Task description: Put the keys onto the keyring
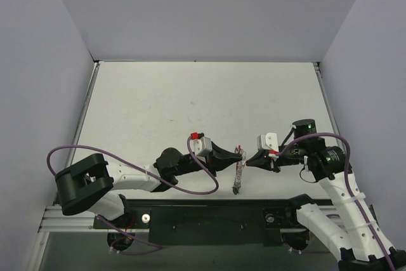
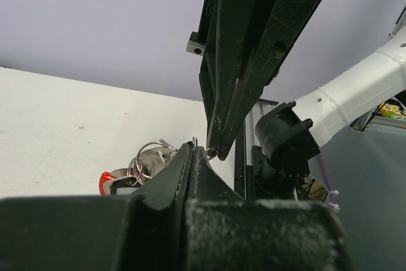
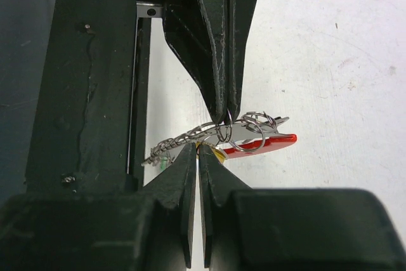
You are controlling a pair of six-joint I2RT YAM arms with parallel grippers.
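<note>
Here, the closed left fingers [image 3: 212, 49] pinch the thin silvery metal keyring [image 1: 238, 168] near the white desk [image 1: 190, 106]'s 6 o'clock edge. The closed right fingers [image 3: 181, 188] meet it, and a small red-headed metal key [image 3: 279, 140] sits among its rings.

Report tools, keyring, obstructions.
Left tool shut on thin silvery metal keyring; right tool shut, tip against it. Red plastic-headed key, short chain attached. Nothing blocking.
</note>
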